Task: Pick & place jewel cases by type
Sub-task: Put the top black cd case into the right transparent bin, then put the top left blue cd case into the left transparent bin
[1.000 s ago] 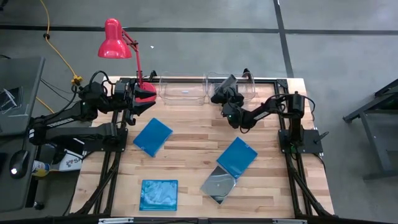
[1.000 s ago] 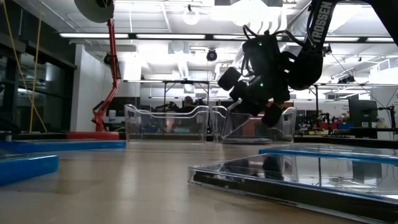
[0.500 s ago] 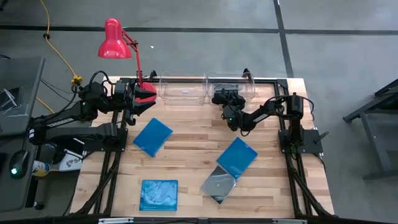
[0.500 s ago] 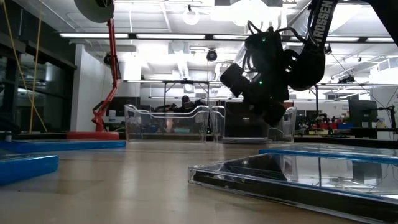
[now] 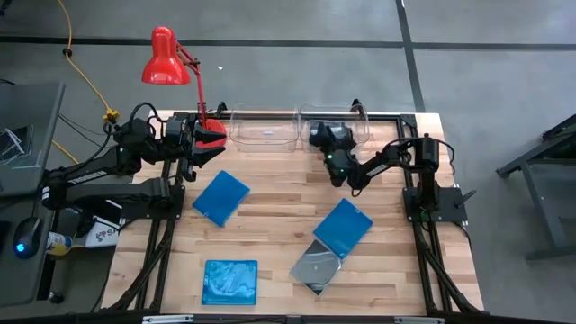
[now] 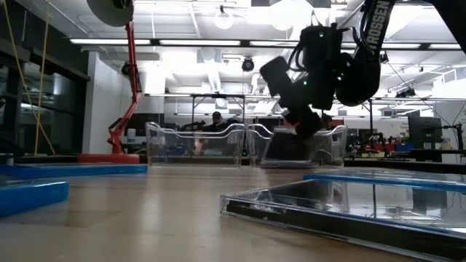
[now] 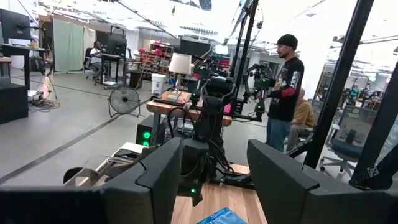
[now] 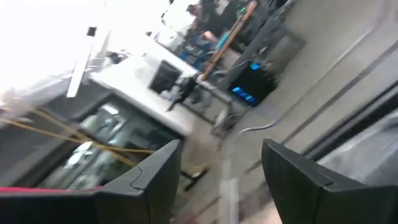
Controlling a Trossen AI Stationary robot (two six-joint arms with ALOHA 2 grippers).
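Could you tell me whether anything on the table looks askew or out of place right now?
One thing: a blue jewel case lies overlapping a dark grey jewel case, both skewed to the table edge. The other two blue cases lie flat and apart.

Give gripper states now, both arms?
Left gripper: open, empty, parked at the table's back left.
Right gripper: open, empty, over the right bin.

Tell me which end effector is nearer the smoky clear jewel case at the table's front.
Right. The right end effector hangs over the back bins, straight behind the smoky clear jewel case. The left end effector waits at the back left corner, farther off diagonally.
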